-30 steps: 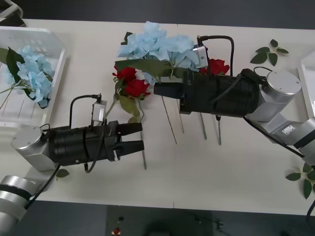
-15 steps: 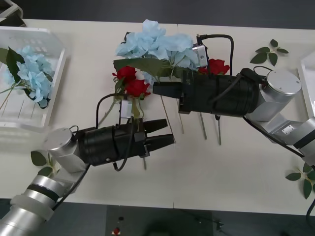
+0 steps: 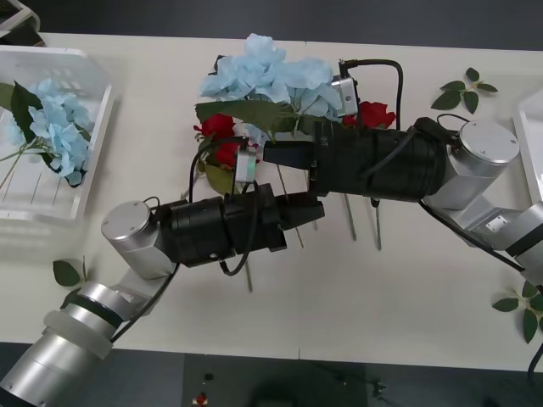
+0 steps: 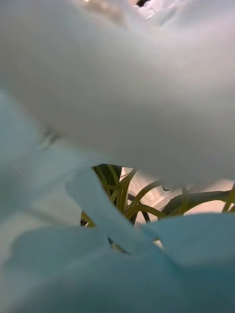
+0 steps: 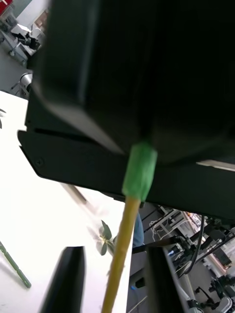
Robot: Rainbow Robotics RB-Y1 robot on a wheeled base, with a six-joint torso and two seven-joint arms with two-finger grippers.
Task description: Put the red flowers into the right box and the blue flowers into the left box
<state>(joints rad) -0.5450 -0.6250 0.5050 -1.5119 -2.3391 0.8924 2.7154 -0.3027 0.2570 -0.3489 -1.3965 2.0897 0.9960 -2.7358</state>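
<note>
- While my left gripper (image 3: 314, 209) reaches under my right arm at mid-table, its black fingers (image 5: 68, 279) stand spread on either side of a pale stem (image 5: 128, 220), not touching it.
- My right gripper (image 3: 270, 153) sits among the blue flowers (image 3: 271, 76); I cannot tell how its fingers stand.
- The red flowers (image 3: 222, 140) lie beside the blue ones, stems trailing toward me.
- The left box (image 3: 72, 64) holds another blue cluster; the right box (image 3: 528, 127) shows just a rim.
- The white table (image 3: 399, 288) carries loose leaf sprigs (image 3: 462, 89); the left wrist view catches a cluttered room beyond.
</note>
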